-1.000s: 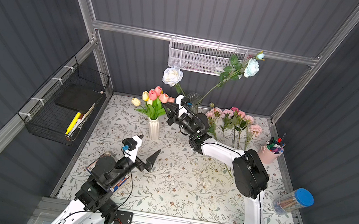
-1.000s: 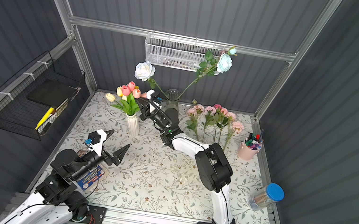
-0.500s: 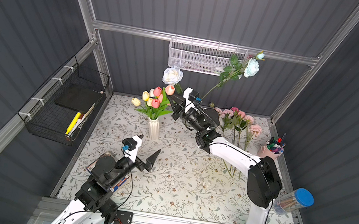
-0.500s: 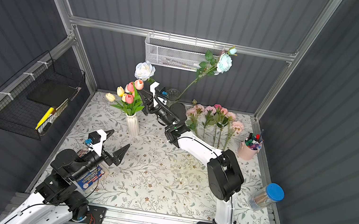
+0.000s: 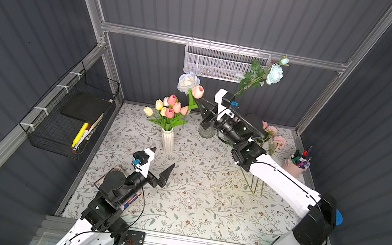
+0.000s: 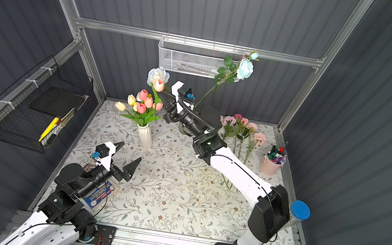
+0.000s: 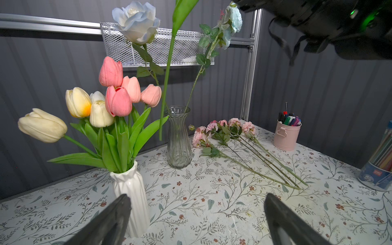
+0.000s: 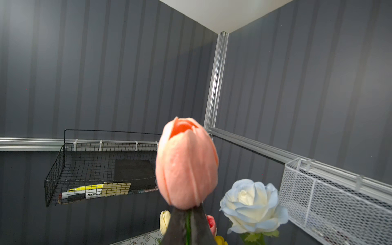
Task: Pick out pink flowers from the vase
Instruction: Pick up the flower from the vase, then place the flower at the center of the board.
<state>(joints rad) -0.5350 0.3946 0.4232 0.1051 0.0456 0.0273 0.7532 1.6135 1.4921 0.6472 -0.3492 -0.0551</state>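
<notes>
Right gripper [image 5: 201,100] is raised above and just behind the white vase [image 5: 168,140]. It is pressed together on the green stem directly under the bloom of one salmon-pink tulip [image 5: 197,91]. In the right wrist view the stem sits pinched between the dark fingertips [image 8: 178,224], with the bloom upright above them. In the left wrist view the held stem [image 7: 167,84] hangs free, its lower end in the air beside the white vase's bouquet and clear of the vase mouth.

Four pink tulips [image 5: 172,106] stand in the white vase among yellow and cream tulips [image 5: 159,104].

Pink roses [image 5: 272,136] lie flat on the table [image 5: 202,206], well apart from the white vase and past the glass vase [image 5: 206,131].

Left gripper [image 5: 162,157] is spread wide and empty, well above the table just in front of the white vase.
</notes>
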